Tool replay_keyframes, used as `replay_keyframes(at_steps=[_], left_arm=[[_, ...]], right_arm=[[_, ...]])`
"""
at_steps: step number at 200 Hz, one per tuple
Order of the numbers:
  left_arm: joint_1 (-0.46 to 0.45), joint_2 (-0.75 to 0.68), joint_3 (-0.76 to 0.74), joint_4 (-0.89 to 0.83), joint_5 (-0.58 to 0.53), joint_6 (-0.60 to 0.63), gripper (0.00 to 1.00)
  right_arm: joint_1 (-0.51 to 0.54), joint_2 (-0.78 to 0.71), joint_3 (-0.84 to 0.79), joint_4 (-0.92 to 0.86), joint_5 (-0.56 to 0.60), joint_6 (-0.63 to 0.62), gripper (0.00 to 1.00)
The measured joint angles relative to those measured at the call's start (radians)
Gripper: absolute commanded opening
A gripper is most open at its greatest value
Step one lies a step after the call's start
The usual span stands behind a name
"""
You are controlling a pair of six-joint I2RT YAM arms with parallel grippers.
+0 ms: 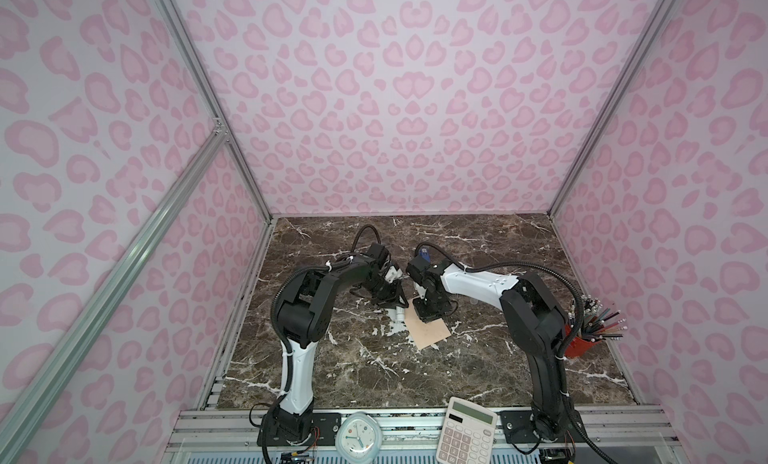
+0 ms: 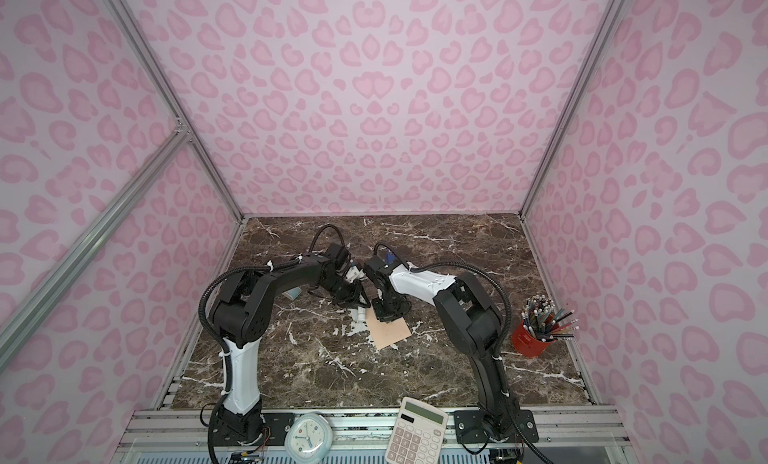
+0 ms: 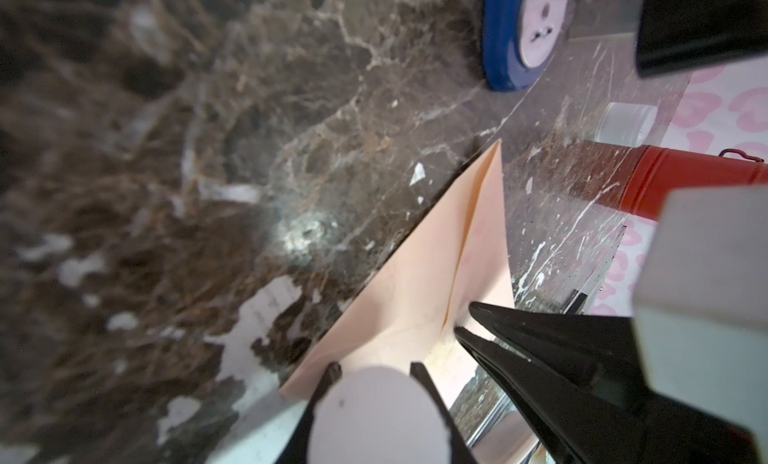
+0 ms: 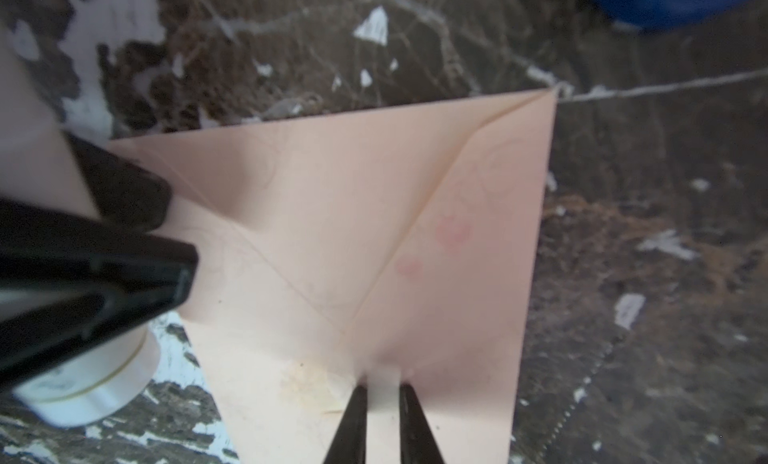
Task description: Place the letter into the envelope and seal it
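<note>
Dark marble table [image 1: 374,379] bears the peach envelope [image 1: 430,331] and a red pencil cup [image 2: 528,342].

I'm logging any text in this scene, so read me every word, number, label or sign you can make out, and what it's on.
Nothing here can be quoted as it reads.
calculator: key markings too small to read.
clock: dial numerals too small to read.
white tube: faint label print, too blurred to read.
envelope: no writing visible, only faint pink blotches.

text: none legible | clock [image 1: 357,439], calculator [image 1: 465,435]: marks too small
</note>
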Motion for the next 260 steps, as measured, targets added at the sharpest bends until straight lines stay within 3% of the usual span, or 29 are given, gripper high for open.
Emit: replay_keyframes(at_steps=[85,130,160,260], left_arm=[[0.008,0.0,0.0,-0.02,0.006,0.011,0.07],[0.011,0.0,0.003,-0.033,0.006,0.019,0.07],[0.011,0.0,0.003,-0.037,0.006,0.019,0.07],[0.012,0.001,0.008,-0.044,0.005,0.019,0.07]], right_arm=[[0.005,0.009,0.01,-0.003,-0.012,0.015,0.31],[0.004,0.009,0.01,-0.01,0.008,0.023,0.14],[0.004,0.009,0.01,-0.014,0.023,0.023,0.11],[0.016,0.02,0.029,-0.023,0.014,0.023,0.26]])
